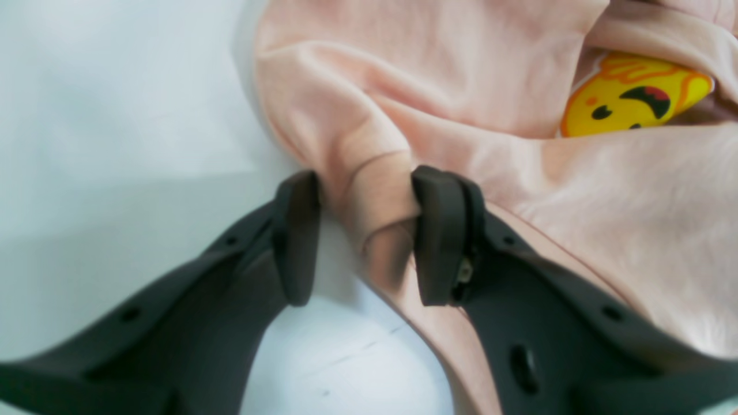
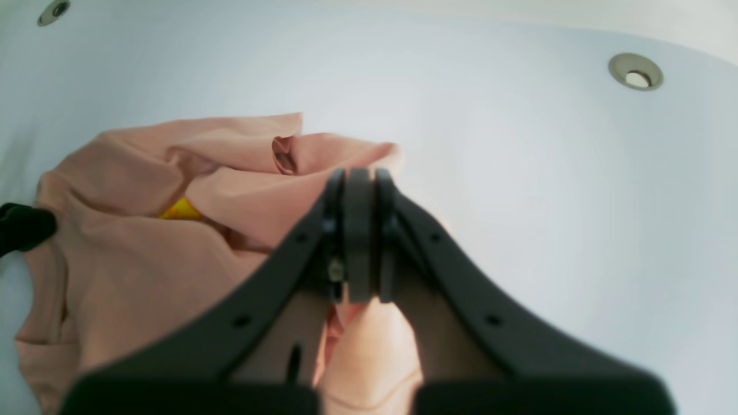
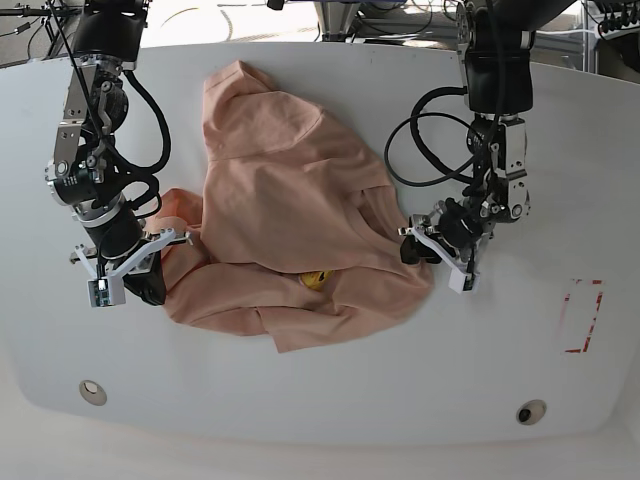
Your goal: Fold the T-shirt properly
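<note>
T-shirt (image 3: 290, 220): salmon-pink, lying crumpled in the middle of the white table (image 3: 330, 400), its yellow face emblem (image 1: 634, 95) peeking out between folds (only partly showing). Left gripper (image 1: 363, 236): sitting at one edge of the garment, jaws parted around a raised fold of cloth without pinching it. Right gripper (image 2: 358, 230): working at the opposite edge, jaws pressed together, clamping a bunch of fabric.

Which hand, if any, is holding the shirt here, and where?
The right hand is shut on a fold at the T-shirt edge. The left hand straddles a fold, open.
</note>
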`<action>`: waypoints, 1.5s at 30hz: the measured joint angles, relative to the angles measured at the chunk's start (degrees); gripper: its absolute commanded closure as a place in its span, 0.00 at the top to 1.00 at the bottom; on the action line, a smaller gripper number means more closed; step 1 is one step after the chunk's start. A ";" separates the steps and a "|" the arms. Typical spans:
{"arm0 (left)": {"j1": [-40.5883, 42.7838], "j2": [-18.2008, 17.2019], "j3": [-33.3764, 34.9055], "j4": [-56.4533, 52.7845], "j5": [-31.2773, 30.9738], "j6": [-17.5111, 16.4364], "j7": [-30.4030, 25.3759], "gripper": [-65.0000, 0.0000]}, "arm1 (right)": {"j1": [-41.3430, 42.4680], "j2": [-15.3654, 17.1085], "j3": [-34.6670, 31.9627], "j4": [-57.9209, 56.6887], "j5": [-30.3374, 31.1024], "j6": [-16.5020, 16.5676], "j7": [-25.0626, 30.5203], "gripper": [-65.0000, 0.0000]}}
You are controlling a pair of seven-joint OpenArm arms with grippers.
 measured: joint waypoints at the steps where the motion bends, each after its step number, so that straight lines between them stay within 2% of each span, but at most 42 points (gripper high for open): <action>1: -0.02 0.04 0.02 -0.13 -0.02 -0.02 -0.04 0.38 | 0.02 0.00 0.00 0.00 0.00 0.00 0.02 0.00; 8: -0.15 -0.17 1.29 -0.68 0.00 -0.87 0.00 0.46 | 0.02 0.02 0.04 0.00 0.00 0.00 -0.02 0.00; 12: -0.26 -0.28 1.40 -0.72 0.00 -1.07 -0.02 0.44 | 0.00 0.02 0.09 0.00 0.00 0.00 -0.02 0.00; 14: -0.48 -0.26 1.16 -1.01 -0.02 -1.11 0.00 0.39 | -0.07 0.02 0.09 0.02 0.02 0.00 0.00 0.00; 22: -0.46 -0.13 1.05 -1.99 0.46 -1.07 -1.44 0.04 | -0.26 0.00 0.09 0.02 0.00 0.00 -0.02 0.00; 24: -0.50 -0.17 1.05 -2.69 0.68 -1.25 -1.99 0.02 | -0.17 0.02 0.09 0.02 0.00 0.00 0.00 0.00; 36: -0.42 -0.24 0.90 -2.43 0.44 -1.53 -2.80 0.00 | -0.09 0.00 0.11 0.02 0.04 0.02 -0.02 0.00; 45: 0.00 -0.37 0.90 -0.28 0.48 -1.51 -1.46 0.04 | 0.98 0.00 0.33 0.02 -0.02 -0.02 -0.22 0.00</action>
